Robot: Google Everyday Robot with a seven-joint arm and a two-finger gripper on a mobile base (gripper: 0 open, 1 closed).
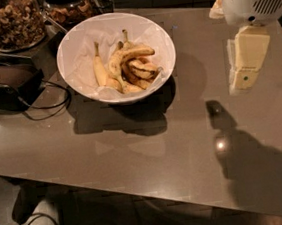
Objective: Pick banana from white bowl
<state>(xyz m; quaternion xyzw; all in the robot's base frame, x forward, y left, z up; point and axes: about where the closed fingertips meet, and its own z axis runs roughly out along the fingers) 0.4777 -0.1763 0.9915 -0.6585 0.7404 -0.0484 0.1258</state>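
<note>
Approach step, nothing grasped yet: cream plastic gripper (pixel 242 81) hangs above the glossy grey-brown tabletop (pixel 135 155), well apart to the right of the wide, deep white bowl (pixel 67 48); it is spread wide open. Long, strongly curved yellow banana with brown speckles (pixel 127 53) lies on top of shorter, browner ones on crumpled white paper. Next move, as I judge it: carry across over the rim, descend onto the banana's arched back; skin looks soft, the pile loose.
</note>
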